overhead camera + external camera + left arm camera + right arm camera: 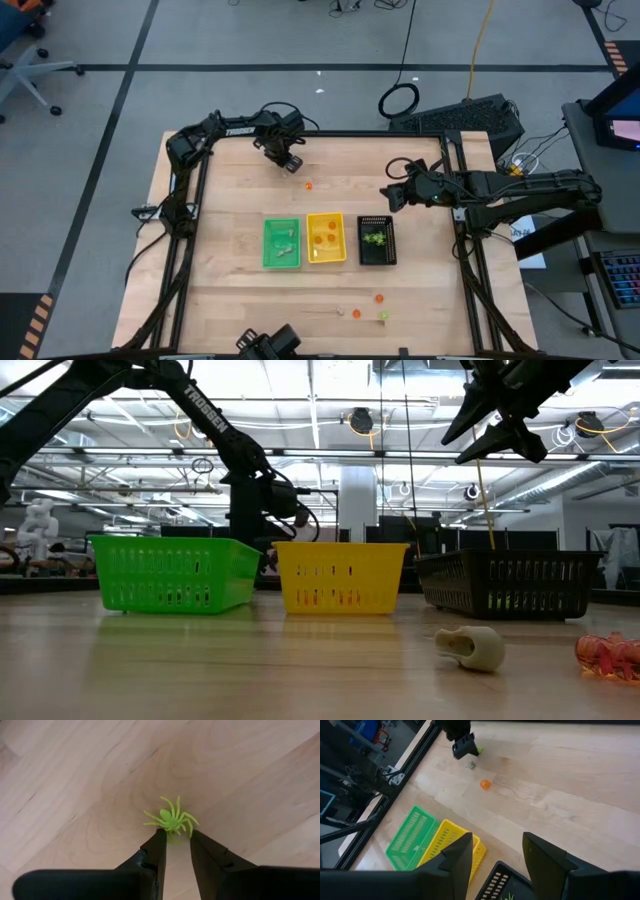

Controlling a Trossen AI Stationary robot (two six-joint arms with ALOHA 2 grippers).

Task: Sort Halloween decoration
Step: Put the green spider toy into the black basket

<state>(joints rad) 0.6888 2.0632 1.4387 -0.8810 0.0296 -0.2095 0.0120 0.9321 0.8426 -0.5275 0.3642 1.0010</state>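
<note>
Tabletop (230, 300): pale wood planks, black-framed, on grey taped floor.
Left end effector (174, 839): at far edge, fingers part open around the edge of a yellow-green spider (171, 819).
Right end effector (497, 851): open, empty, above the black tray (377, 241).
Room: ceiling lights, hanging cables.

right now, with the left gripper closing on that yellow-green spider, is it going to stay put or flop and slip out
The spider looks like thin moulded plastic with spindly legs, so it is probably very light and bendy. The left gripper has only its rear legs between the tips, so it may twist or slide free. Lying flat on the table, it should not roll.
</note>
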